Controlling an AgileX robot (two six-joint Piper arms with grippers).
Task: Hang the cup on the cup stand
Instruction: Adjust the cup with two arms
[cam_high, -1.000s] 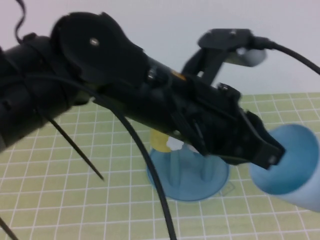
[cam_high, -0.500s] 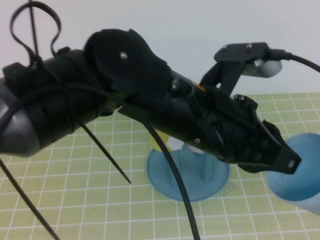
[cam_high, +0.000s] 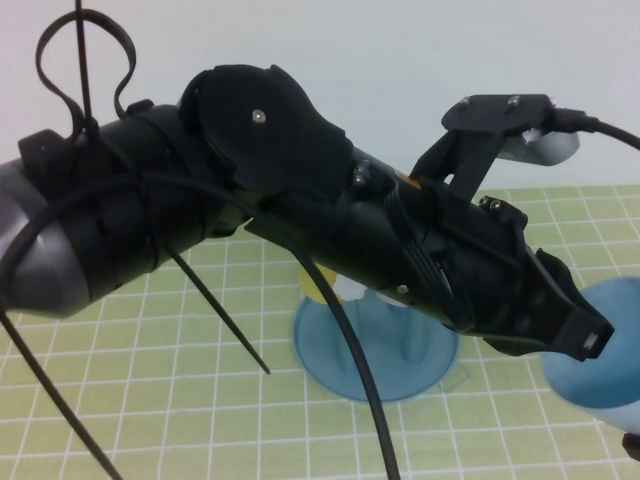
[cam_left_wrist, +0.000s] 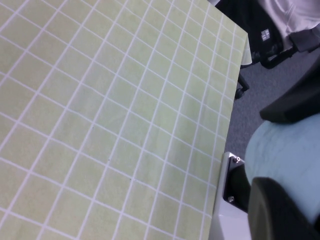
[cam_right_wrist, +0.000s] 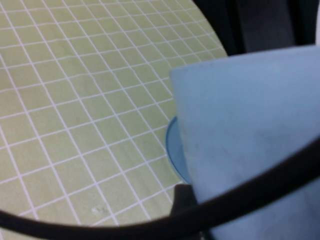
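Note:
The light blue cup (cam_high: 605, 375) hangs in the air at the right edge of the high view, its mouth turned toward the camera. My left gripper (cam_high: 590, 342), at the end of the black arm crossing the view, is shut on the cup's rim. The left wrist view shows the cup's pale wall (cam_left_wrist: 287, 160) between dark fingers (cam_left_wrist: 277, 212). My right gripper (cam_high: 632, 446) shows only as a dark piece just below the cup. The cup's blue wall (cam_right_wrist: 245, 135) fills the right part of its wrist view at close range. The teal cup stand (cam_high: 375, 350) sits on the mat behind the left arm.
A yellow cup (cam_high: 316, 287) hangs on the stand, next to a white flower cap (cam_high: 350, 290). The green grid mat (cam_high: 200, 400) covers the table. Black cables (cam_high: 345, 350) loop off the left arm. The table edge (cam_left_wrist: 227, 140) drops to grey floor.
The left arm has swung further right and slightly down, carrying the cup toward the lower right edge of the high view. More of the arm's grey rear now shows at the left.

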